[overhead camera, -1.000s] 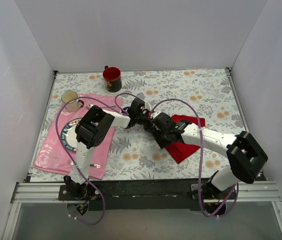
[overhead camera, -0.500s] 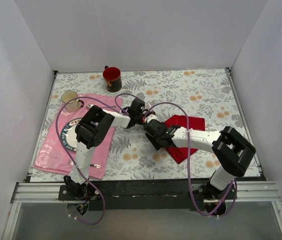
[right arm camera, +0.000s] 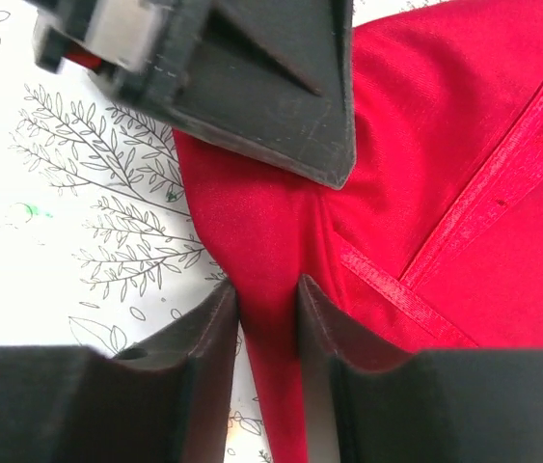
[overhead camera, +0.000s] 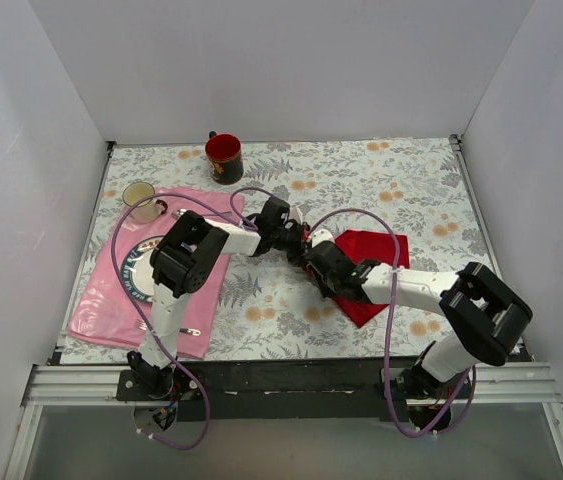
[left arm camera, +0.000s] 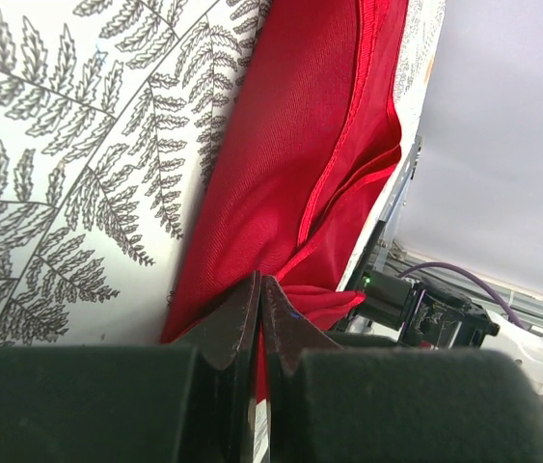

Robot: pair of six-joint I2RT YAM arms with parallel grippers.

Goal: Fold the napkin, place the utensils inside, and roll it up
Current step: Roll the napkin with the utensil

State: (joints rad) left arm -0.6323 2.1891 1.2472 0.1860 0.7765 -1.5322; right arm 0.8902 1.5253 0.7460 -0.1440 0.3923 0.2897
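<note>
The red napkin (overhead camera: pixel 373 268) lies crumpled on the floral table, right of centre. My left gripper (overhead camera: pixel 295 240) is shut on the napkin's left corner; in the left wrist view (left arm camera: pixel 259 282) red cloth (left arm camera: pixel 290 145) is pinched between its tips. Just beside it, my right gripper (overhead camera: pixel 319 264) has closed on a raised fold of the napkin (right arm camera: pixel 445 145). The cloth fills the gap between the right gripper's (right arm camera: pixel 267 289) pads. A left finger (right arm camera: pixel 271 87) shows at the top of the right wrist view. A utensil can be made out in the top external view.
A pink placemat (overhead camera: pixel 101 310) at the left carries a plate (overhead camera: pixel 136 270), partly under the left arm, and a slim piece of cutlery (overhead camera: pixel 189 329) near its front edge. A cream mug and a dark mug (overhead camera: pixel 225 158) stand further back. White walls surround the table.
The right gripper's jaws have narrowed onto the napkin fold, and its arm has shifted a little to the right. The left gripper has kept its hold and place.
</note>
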